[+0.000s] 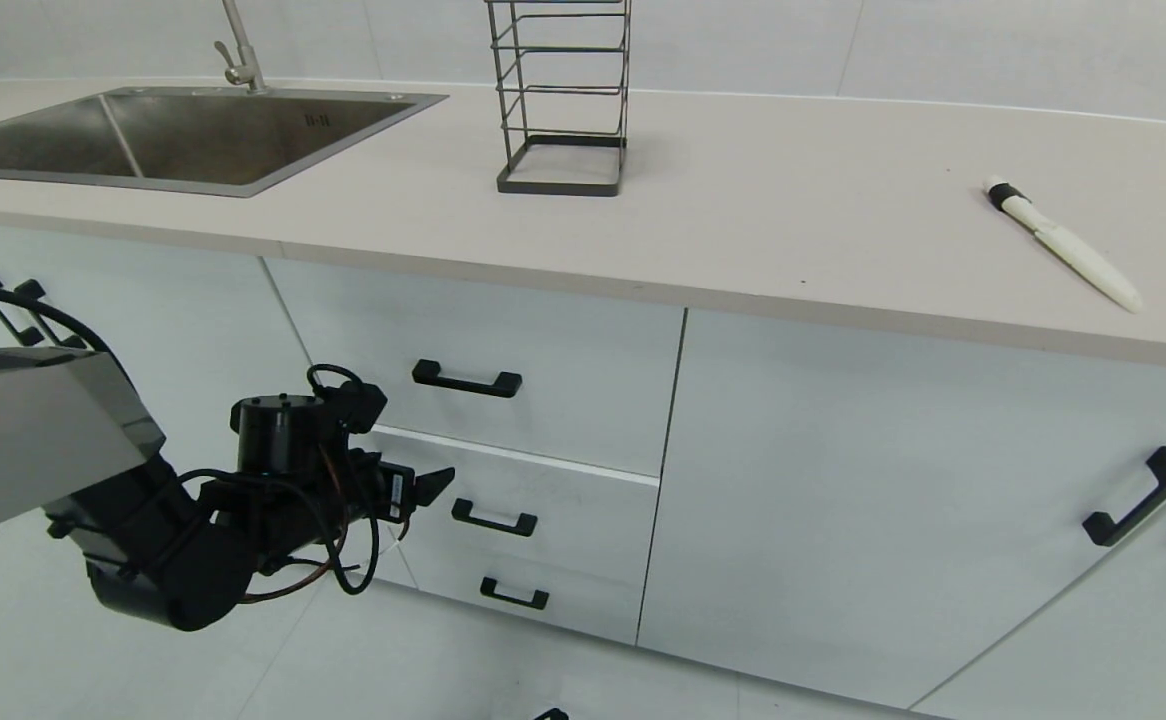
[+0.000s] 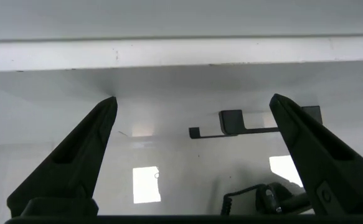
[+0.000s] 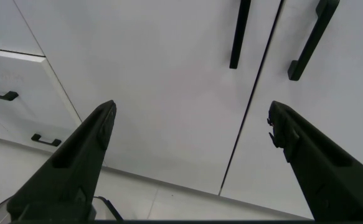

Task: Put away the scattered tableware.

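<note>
Nearest, low by the drawer fronts (image 1: 563, 500): left gripper (image 1: 435, 485), fingers apart, empty. Right gripper (image 3: 190, 106) likewise spread, facing cabinet doors (image 3: 169, 93). White utensil (image 1: 1061, 243) lying far right on the tabletop (image 1: 793, 180), well apart from the wire rack (image 1: 563, 100). Seemingly working the slightly open drawer with the left gripper, nothing grasped; next calls for raising the right arm to the utensil.

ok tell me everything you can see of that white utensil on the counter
The white utensil is long and slim, cream-white and plastic-looking. It has a black band near its far end and tapers to a rounded tip at the near end. It lies flat and slanted on the pale countertop, on the robot's right, with its tip close to the front edge. Only the counter touches it. What kind of utensil it is cannot be told.
</note>
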You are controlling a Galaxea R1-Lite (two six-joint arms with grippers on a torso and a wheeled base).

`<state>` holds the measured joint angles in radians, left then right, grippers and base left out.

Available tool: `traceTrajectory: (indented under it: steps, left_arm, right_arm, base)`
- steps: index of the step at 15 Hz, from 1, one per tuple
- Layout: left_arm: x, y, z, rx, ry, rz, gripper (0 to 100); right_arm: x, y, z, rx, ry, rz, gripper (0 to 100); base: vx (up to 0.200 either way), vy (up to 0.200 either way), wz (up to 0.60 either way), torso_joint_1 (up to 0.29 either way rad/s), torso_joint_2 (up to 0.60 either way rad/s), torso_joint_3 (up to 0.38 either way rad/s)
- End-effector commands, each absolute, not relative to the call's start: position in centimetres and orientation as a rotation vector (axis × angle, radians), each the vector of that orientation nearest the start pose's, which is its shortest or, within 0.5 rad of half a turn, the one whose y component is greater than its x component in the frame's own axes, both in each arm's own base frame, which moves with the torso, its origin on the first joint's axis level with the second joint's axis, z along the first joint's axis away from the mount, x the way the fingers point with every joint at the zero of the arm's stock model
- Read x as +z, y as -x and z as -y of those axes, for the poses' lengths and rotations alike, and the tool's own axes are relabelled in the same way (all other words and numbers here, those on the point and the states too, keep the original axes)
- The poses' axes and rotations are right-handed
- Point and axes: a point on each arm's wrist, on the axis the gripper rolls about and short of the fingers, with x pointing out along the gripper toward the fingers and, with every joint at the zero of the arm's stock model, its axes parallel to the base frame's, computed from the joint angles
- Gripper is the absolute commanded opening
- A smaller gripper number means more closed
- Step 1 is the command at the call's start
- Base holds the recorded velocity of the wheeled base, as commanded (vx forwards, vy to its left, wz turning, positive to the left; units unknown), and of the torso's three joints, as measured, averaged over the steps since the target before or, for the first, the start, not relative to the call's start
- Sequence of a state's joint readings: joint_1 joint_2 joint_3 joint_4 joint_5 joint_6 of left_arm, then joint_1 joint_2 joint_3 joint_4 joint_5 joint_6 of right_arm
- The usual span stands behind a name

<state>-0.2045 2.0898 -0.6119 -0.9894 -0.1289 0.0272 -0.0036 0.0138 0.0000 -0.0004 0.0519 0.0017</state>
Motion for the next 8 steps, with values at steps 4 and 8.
traceTrajectory:
  steps: [4, 8]
  left_arm:
    - [5.0, -33.0, 7.0, -0.329, -0.043, -0.457, 100]
    - [4.9, -31.4, 6.7, -0.330, -0.046, -0.476, 100]
  right_arm:
    - [7.6, 2.2, -0.1, 0.048, -0.002, -0.014, 100]
    - [7.6, 2.2, -0.1, 0.049, -0.002, -0.014, 100]
  base:
    - [0.000, 0.000, 0.00, 0.000, 0.00, 0.000]
    - [0.000, 0.000, 0.00, 0.000, 0.00, 0.000]
